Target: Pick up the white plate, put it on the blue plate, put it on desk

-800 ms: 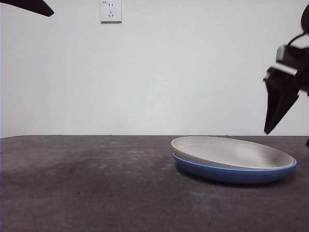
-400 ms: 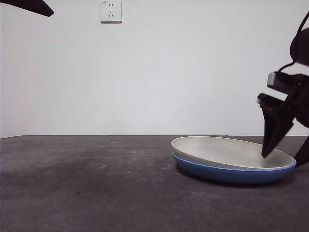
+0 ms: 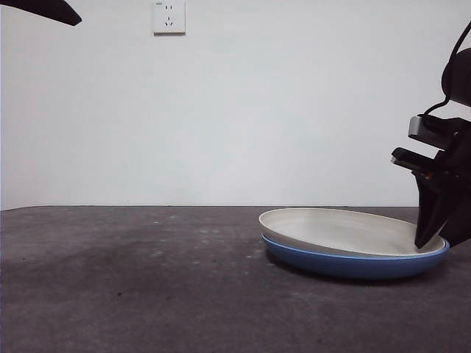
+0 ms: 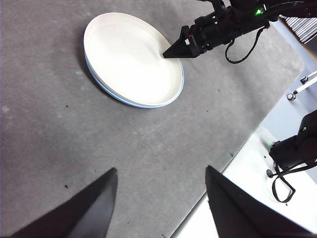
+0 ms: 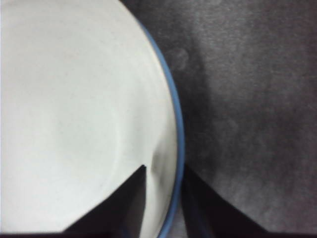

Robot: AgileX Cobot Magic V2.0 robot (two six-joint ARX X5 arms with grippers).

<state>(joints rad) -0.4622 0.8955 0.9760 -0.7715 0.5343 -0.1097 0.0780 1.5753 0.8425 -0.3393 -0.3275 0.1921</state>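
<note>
The white plate (image 3: 338, 228) lies in the blue plate (image 3: 346, 266) on the desk (image 3: 132, 279), right of centre, and it sits slightly tilted. My right gripper (image 3: 440, 239) is down at the stack's right edge. In the right wrist view its jaws (image 5: 164, 171) stand close together, one inside on the white plate (image 5: 74, 99) and one outside the blue plate's rim (image 5: 179, 134), with the rim in the small gap between them. The left wrist view shows that gripper's tip (image 4: 166, 54) at the white plate's rim (image 4: 126, 54). My left gripper (image 4: 161, 171) hangs open high above the desk, holding nothing.
A wall socket (image 3: 168, 16) is on the white wall behind. The desk's edge (image 4: 218, 163) runs near the left gripper, with a pale floor and cables beyond it. The waiting left arm shows as a black tip (image 3: 44, 9) at the top left.
The right gripper came down from above the stack's right side onto its rim and its jaws drew together. Both plates slid slightly to the left.
</note>
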